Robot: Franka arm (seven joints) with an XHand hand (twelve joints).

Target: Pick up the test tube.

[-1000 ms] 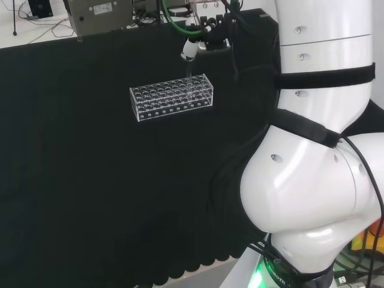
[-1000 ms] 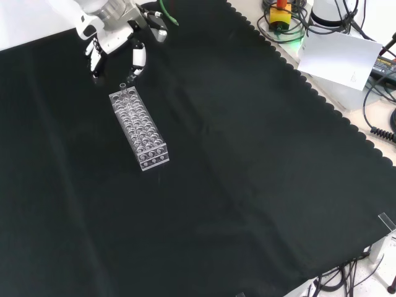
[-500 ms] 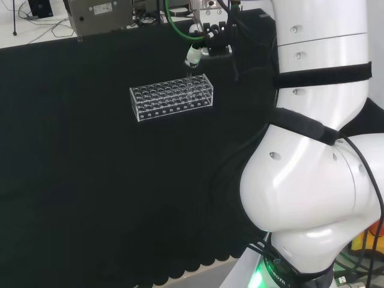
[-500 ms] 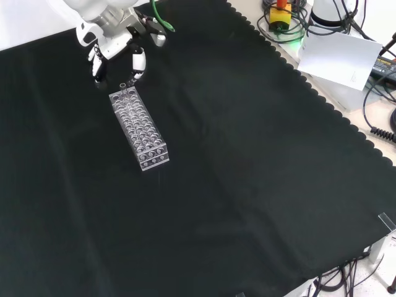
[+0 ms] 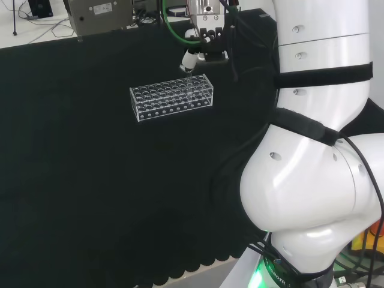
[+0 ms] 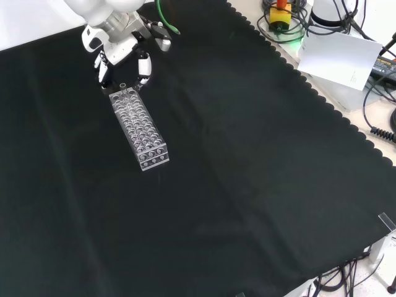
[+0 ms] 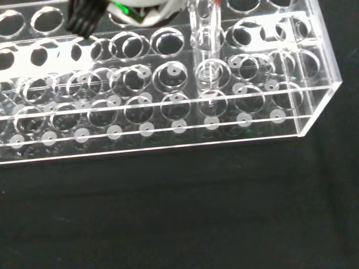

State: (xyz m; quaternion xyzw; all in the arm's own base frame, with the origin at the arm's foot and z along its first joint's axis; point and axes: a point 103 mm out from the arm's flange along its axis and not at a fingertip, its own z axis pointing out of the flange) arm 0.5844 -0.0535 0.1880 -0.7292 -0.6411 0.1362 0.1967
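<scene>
Clear glossy plastic rack (image 7: 168,106), clear smooth test tube (image 7: 206,50), matt black cloth (image 6: 247,173).

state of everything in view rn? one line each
test tube: upright in a hole of the rack, near one end, not lifted out.
rack: flat on the cloth, other holes look empty.
hand: above the rack's far end in the front view, fingers pointing down on both sides of the tube top; contact can't be told.
black cloth: spread flat over the bench.
</scene>
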